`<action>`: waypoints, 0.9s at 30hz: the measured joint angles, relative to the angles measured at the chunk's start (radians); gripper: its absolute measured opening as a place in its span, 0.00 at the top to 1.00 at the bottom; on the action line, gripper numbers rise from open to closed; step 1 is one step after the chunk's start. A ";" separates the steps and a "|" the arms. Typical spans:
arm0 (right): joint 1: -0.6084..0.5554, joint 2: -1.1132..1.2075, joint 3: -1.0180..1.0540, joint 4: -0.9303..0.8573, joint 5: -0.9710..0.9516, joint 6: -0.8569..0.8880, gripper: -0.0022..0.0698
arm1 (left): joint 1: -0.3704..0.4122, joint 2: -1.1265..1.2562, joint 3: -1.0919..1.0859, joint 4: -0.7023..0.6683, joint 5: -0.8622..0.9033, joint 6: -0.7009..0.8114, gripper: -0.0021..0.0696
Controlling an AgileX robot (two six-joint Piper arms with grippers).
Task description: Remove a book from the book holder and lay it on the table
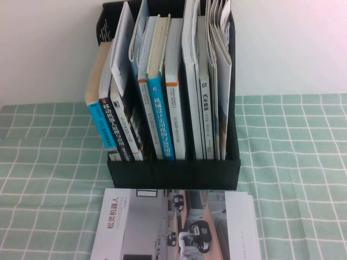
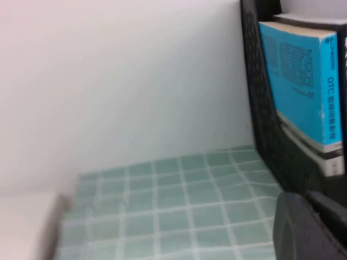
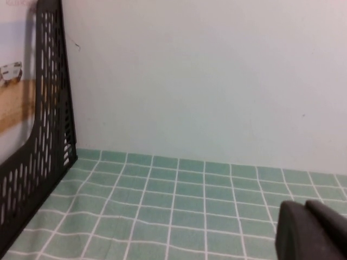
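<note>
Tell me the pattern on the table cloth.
Pale green cloth crossed by a white grid, clearest in the high view.

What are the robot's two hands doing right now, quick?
Left gripper: low over the table beside the book holder, holding nothing; shut.
Right gripper: shut, empty, on the holder's other side.

The left claw (image 2: 312, 227) shows only as a dark rounded mass at the near corner of its own camera's picture, and it is shut. Just beyond it rises the slotted black side wall of the book holder (image 2: 265, 108). Past that wall stands a blue book (image 2: 298, 81) with a pale top edge. To the claw's other side the bench (image 2: 162, 211) stretches away under pale green cloth with white grid lines, ending at a plain white wall (image 2: 119, 81).
</note>
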 joint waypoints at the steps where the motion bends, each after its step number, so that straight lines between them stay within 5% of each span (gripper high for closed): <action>1: 0.000 0.000 0.000 0.004 -0.004 0.006 0.97 | 0.000 0.000 0.000 0.038 -0.010 0.024 0.97; 7: 0.000 0.000 0.000 0.010 -0.065 0.010 0.97 | 0.000 0.000 0.001 0.095 -0.122 -0.036 0.97; 17: 0.000 0.000 -0.002 0.012 -0.249 0.021 0.97 | 0.000 0.000 0.006 0.081 -0.163 -0.501 0.97; 21: 0.000 0.000 -0.092 0.012 -0.104 0.067 0.97 | 0.000 0.000 -0.006 0.112 -0.234 -0.662 0.97; 27: 0.000 0.012 -0.363 0.012 0.237 0.047 0.97 | 0.000 0.044 -0.252 0.194 0.008 -0.735 0.97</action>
